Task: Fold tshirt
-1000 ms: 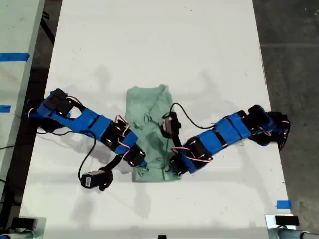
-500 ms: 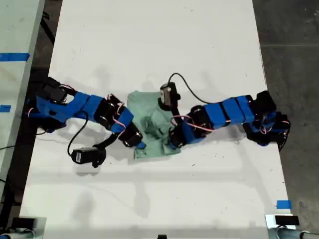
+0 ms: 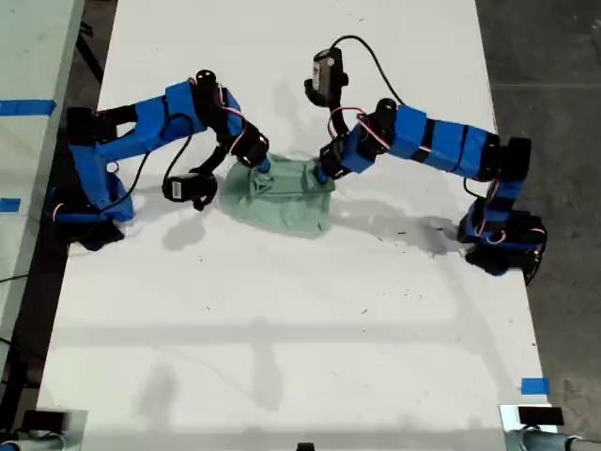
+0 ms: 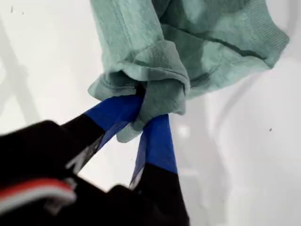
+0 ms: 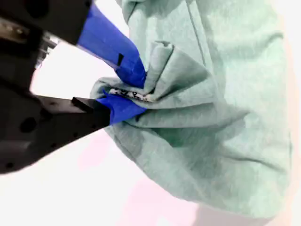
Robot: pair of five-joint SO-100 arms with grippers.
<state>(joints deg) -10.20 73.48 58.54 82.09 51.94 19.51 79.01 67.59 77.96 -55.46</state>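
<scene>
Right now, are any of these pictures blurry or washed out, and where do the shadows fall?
Exterior view: sharp, with soft arm shadows on the white table around the tshirt. First wrist view: the cloth is crisp, but my first gripper blurs near the lens. Second wrist view: the table is overexposed with a pinkish tint, and my second gripper is soft.

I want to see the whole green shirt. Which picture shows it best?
The exterior view: the tshirt lies there whole, bunched on the white table between both arms. The first wrist view shows only a pinched fold of it; the second wrist view shows one side of it, very close.
</scene>
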